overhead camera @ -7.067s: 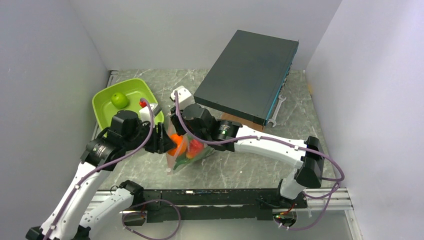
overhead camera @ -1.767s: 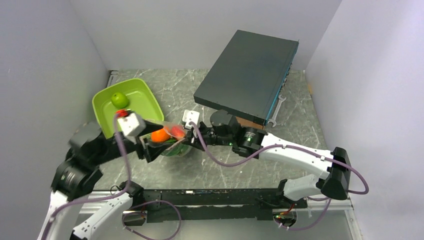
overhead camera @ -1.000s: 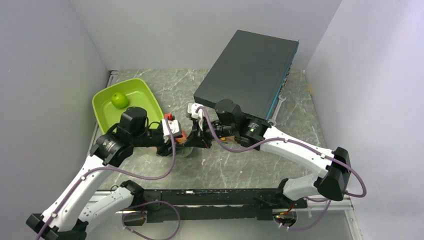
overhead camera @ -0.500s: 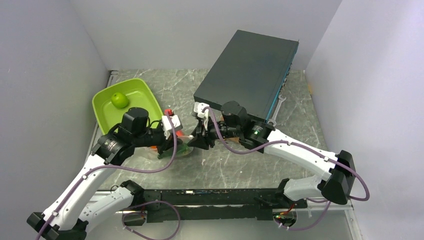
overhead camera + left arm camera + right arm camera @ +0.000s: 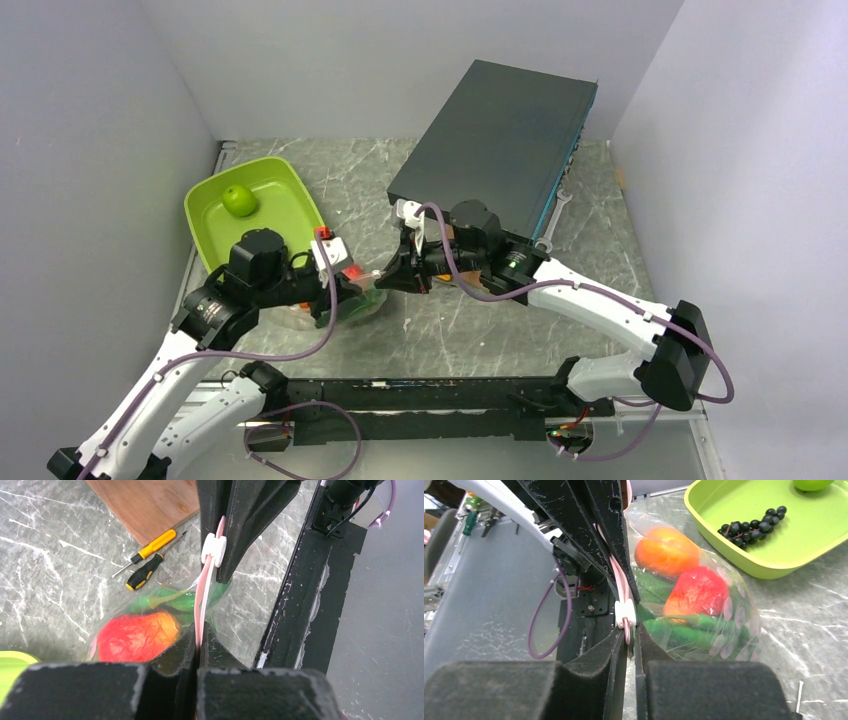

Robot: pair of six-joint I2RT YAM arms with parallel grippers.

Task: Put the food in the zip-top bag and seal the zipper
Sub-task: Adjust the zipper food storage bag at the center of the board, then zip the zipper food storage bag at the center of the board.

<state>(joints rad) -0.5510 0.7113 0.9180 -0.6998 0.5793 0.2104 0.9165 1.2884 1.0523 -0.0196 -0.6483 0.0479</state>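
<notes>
Left gripper (image 5: pixel 197 645) was clamped on the zipper (image 5: pixel 202 597), bag (image 5: pixel 704 605) strung between the arms, right gripper (image 5: pixel 630 635) pinching the same strip by the slider (image 5: pixel 624 611). A hard tug could've yanked the strip out of the left pinch. Apple (image 5: pixel 239 200) and grapes (image 5: pixel 754 524) sat in the tray (image 5: pixel 275 195). Grey marble table (image 5: pixel 450 330), plain white walls (image 5: pixel 350 60).

Left claw (image 5: pixel 198 642) and right claw (image 5: pixel 630 630) crowd the zipper (image 5: pixel 202 595) from both sides. Bare tabletop (image 5: pixel 450 325) lies open in front. A tray (image 5: pixel 275 195) and a raised box (image 5: pixel 500 140) hem the back; screwdrivers (image 5: pixel 144 574) lie beside the bag (image 5: pixel 724 630), by the wooden board.
</notes>
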